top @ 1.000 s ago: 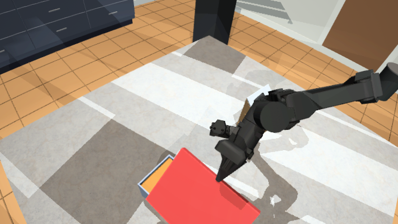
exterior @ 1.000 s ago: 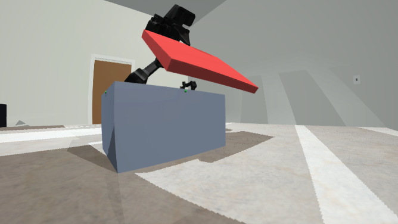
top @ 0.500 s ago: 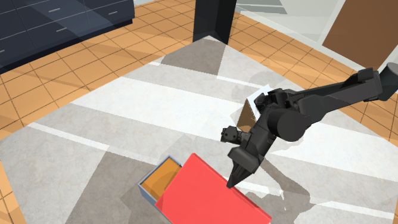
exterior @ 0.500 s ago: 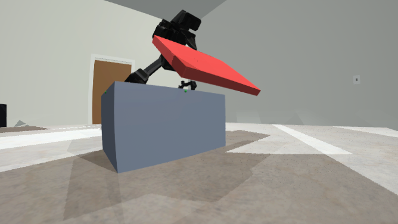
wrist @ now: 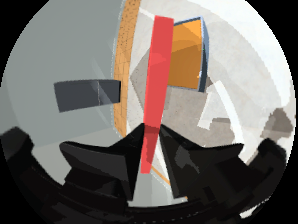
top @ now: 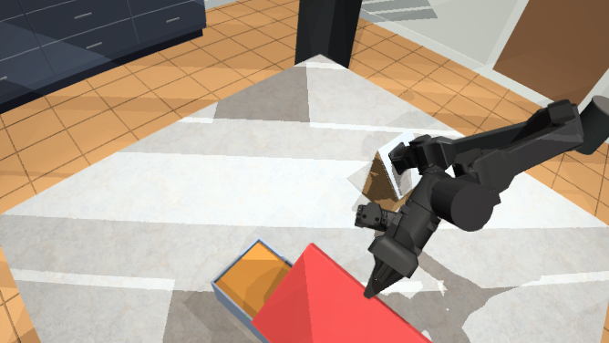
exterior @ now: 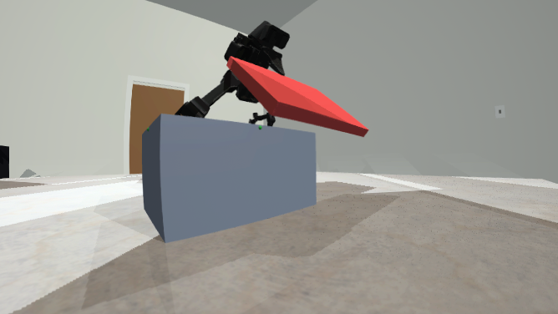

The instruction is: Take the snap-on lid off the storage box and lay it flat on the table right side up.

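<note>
The red lid (top: 346,301) (exterior: 298,96) (wrist: 159,75) is in the air above the storage box and off to one side of it, tilted, with its smooth top face up. My gripper (top: 370,294) (wrist: 150,127) is shut on one edge of the lid; in the exterior view the black gripper is behind the lid and its fingertips are hidden. The blue-grey storage box (exterior: 238,171) (top: 234,310) (wrist: 205,55) stands upright on the table, open at the top, with an orange inside. The lid hides part of the box in the top view.
A brown and white wedge-shaped object (top: 380,182) stands on the table (top: 228,187) behind the gripper, partly hidden by the arm. A black post (top: 325,32) stands beyond the table's far corner. Dark drawers (top: 91,41) are at the back left.
</note>
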Robot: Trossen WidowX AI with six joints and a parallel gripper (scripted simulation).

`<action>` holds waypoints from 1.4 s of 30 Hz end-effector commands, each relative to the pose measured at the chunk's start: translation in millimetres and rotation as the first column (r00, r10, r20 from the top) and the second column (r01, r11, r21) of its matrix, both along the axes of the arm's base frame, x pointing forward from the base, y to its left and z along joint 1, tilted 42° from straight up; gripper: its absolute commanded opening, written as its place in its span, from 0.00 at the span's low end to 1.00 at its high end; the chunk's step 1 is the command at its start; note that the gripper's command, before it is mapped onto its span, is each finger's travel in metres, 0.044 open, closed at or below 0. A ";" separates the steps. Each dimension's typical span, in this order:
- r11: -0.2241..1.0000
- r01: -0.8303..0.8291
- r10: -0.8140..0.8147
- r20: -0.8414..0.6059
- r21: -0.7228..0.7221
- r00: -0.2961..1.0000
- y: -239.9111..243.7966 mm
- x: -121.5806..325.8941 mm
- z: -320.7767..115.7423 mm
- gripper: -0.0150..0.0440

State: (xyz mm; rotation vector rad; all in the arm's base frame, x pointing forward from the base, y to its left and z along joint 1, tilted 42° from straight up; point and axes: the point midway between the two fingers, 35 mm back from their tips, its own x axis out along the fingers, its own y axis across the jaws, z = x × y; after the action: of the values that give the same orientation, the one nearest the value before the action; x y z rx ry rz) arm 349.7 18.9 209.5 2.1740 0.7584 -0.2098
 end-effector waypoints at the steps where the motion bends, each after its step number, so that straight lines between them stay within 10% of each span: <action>1: 1.000 0.013 -0.013 0.018 -0.005 1.000 2.4 -0.2 11.5 0.25; 42: 1.000 0.013 -0.013 0.021 0.000 1.000 63.0 -18.6 64.9 0.25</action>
State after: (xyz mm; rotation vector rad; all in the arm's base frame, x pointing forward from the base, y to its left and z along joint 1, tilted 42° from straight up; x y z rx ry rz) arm 331.6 80.8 263.3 2.1725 0.7593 -0.2099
